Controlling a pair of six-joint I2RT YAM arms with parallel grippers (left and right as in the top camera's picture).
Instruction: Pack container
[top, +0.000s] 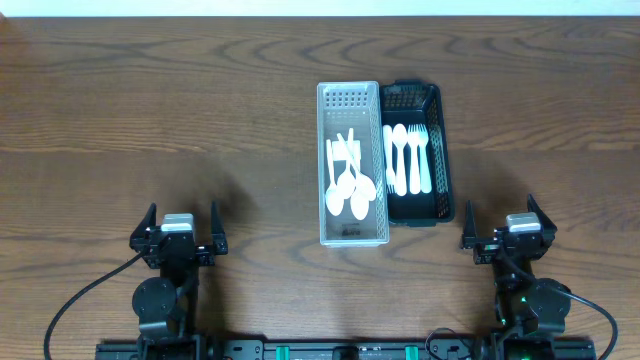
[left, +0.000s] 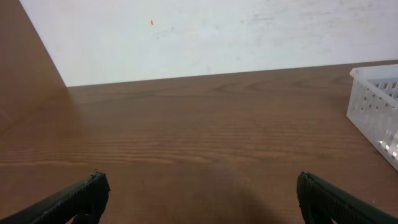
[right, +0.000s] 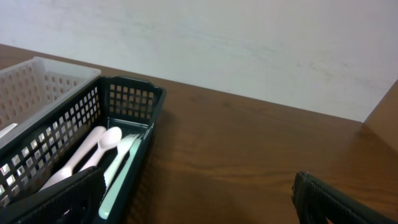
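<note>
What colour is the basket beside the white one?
The basket is dark green, nearly black; the right wrist view shows it best.

obstacles: white basket (top: 352, 165) mid-tabletop (top: 150, 120); black basket (top: 418, 150) touching white basket's right wall, no gap to pass | free: bare wood left of white basket, beyond its far end, and on its near side toward left tool (top: 182, 220) and right tool (top: 503, 218) | from above: white basket open-topped, spoons (top: 350, 190) lying low inside

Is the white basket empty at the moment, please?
No, the white basket holds several white spoons in the overhead view.
</note>
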